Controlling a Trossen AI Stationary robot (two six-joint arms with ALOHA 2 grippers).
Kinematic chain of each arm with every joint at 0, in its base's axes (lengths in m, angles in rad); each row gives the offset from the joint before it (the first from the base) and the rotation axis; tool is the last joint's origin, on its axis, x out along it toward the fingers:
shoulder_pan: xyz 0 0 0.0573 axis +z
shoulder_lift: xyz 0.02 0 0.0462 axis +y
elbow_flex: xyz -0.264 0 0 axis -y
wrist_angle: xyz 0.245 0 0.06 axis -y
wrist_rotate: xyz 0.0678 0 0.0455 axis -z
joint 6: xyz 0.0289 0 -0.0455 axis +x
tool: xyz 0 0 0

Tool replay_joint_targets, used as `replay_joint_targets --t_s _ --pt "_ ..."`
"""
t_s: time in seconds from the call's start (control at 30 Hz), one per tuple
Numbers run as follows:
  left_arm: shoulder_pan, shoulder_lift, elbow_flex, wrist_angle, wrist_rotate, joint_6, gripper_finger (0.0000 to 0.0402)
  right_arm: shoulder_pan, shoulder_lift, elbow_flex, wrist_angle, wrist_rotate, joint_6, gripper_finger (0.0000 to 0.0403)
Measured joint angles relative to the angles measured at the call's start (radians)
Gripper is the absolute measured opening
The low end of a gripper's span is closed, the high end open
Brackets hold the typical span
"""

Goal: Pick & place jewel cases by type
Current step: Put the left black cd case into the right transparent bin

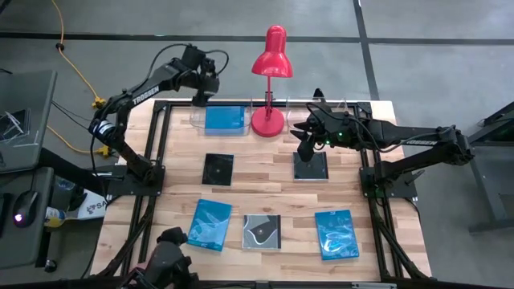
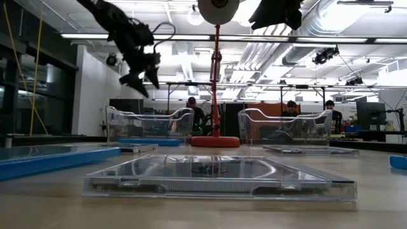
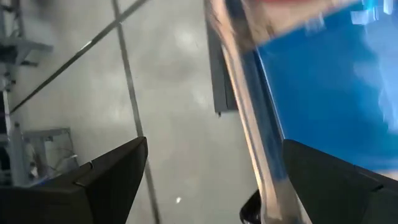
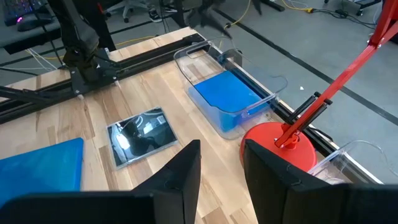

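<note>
Your left arm reaches to the far-left corner of the surface (image 1: 265,172). Its left gripper (image 1: 202,90) hangs above the far edge of the left clear tray (image 1: 197,119), jaws spread wide and holding nothing. In the low view it sits well clear of the tray, up in the air.

Your right arm stretches in from the right side. Its right gripper (image 1: 305,144) hovers high above the dark jewel case (image 1: 311,167) at centre right. The right wrist view shows the jaws only narrowly parted with nothing between them.

Left clear tray: it holds one plain blue jewel case (image 1: 224,120) lying flat on its floor. Right clear tray (image 2: 289,124): it stands to the right of the red lamp (image 1: 270,80); you cannot tell its contents, as the arm covers most of it from above.

Loose on the surface: a black jewel case (image 1: 218,169) at centre left. Along the near edge, a patterned blue case (image 1: 211,224) to the left, a dark case with white swirl (image 1: 263,232) in the middle and a second patterned blue case (image 1: 336,234) to the right.
</note>
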Motion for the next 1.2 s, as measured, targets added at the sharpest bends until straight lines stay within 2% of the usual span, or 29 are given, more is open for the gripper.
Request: replay_joint_targets --t_s 0.3,0.43,0.63,0.77,0.9,1.03,1.2 --pt "0.003 0.000 0.215 -0.185 0.209 -0.296 0.0358 0.000 0.000 0.000 -0.025 0.000 0.001 0.0103" --pt "0.003 0.000 0.291 -0.282 0.275 -0.375 0.0320 0.000 0.000 0.000 -0.033 0.000 0.003 0.0103" --pt "0.003 -0.001 0.367 -0.439 0.398 -0.441 0.0234 0.000 0.000 0.000 -0.033 0.000 0.003 0.0103" --pt "0.001 -0.022 0.374 -0.533 0.487 -0.455 0.0179 0.000 0.000 0.000 -0.033 0.000 0.003 0.0103" --pt "-0.031 -0.049 0.374 -0.625 0.547 -0.456 0.0140 0.000 0.000 0.000 -0.033 0.000 0.004 0.0103" --pt "-0.072 -0.096 0.368 -0.696 0.562 -0.455 0.0123 0.000 0.000 0.000 -0.034 0.000 0.021 0.0103" --pt "-0.126 -0.193 0.275 -0.686 0.575 -0.509 0.0120 0.000 0.000 0.000 -0.047 0.000 0.043 0.0103"
